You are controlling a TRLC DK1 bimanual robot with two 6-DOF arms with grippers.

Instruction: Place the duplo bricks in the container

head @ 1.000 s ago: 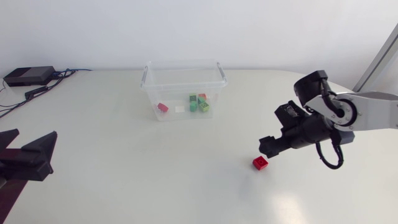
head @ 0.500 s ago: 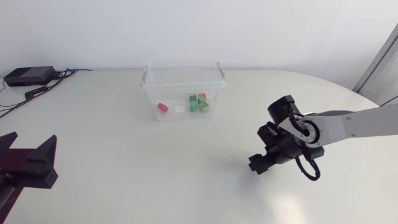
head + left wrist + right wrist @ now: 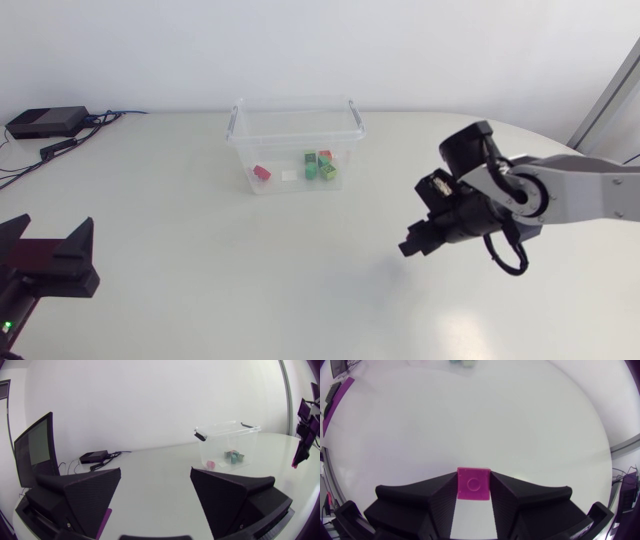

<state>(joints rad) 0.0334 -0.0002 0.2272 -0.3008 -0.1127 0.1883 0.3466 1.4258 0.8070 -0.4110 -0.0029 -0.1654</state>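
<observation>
Brick (image 3: 473,485) btwn R fingers (image 3: 437,497); container (image 3: 242,140), w/ bricks (image 3: 318,166) in it, back-left.

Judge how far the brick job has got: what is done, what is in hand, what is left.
Done: several bricks lie inside the clear container. In hand: the right hand is shut on one brick, away from the container. Left: carrying that brick over and dropping it in. The left hand is open and holds nothing.

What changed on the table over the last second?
The right gripper dropped onto the small red duplo brick on the table, shut on it and lifted it clear. The clear plastic container and the bricks inside it stayed put; the left gripper stayed open.
</observation>
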